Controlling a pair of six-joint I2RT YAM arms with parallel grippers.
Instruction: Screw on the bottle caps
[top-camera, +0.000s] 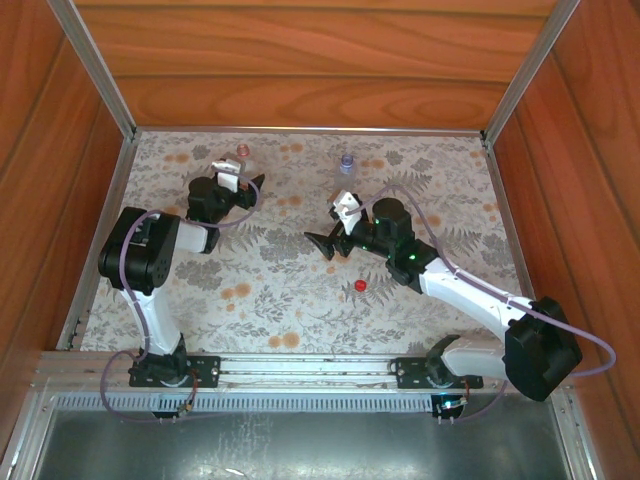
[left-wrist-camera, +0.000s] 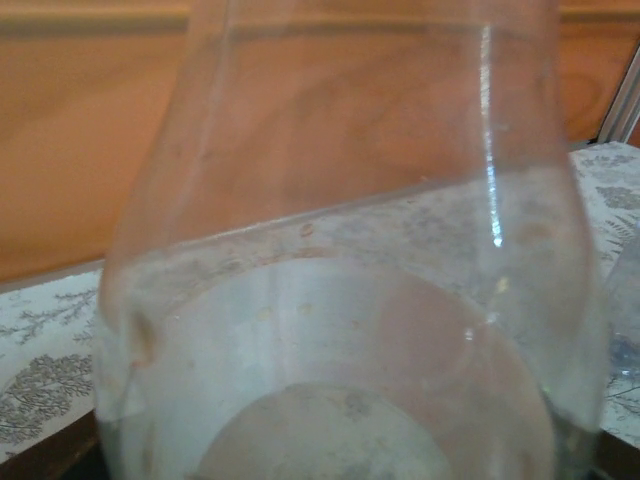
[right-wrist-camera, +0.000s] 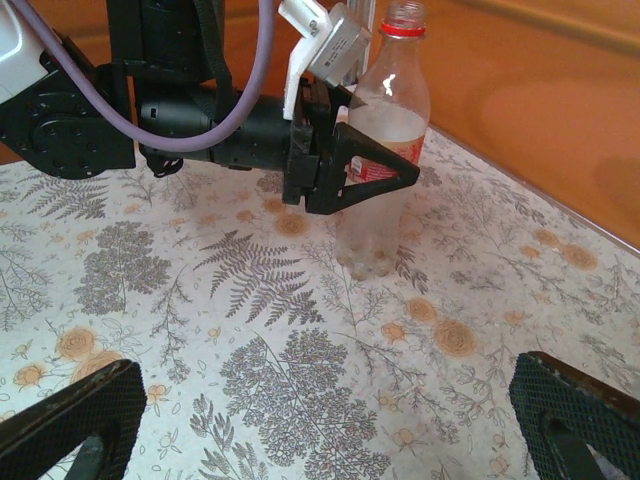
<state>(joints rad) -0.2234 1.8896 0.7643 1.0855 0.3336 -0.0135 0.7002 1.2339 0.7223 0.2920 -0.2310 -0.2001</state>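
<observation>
Left gripper (right-wrist-camera: 390, 160): I see it clamped on the labelled bottle (right-wrist-camera: 388, 110); the front finger (right-wrist-camera: 365, 168) lies across the red-and-white band, and the rear finger is hidden behind the bottle.
Labelled bottle: it stands upright on the patterned cloth (right-wrist-camera: 250, 300), upper centre of my right wrist view. It has a red ring at the neck and an open mouth. In the top view it sits upper left (top-camera: 243, 153).
Left wrist view: the bottle's clear wall (left-wrist-camera: 350, 300) is right against my lens.
Right gripper (right-wrist-camera: 320, 410): spread wide and holding nothing, with a finger in each bottom corner. In the top view it is at mid-frame (top-camera: 330, 228).
Bluish bottle (top-camera: 347, 162): upright at upper centre, apart from both grippers.
Red cap (top-camera: 360, 286): on the cloth, just below the right gripper and clear of it.
</observation>
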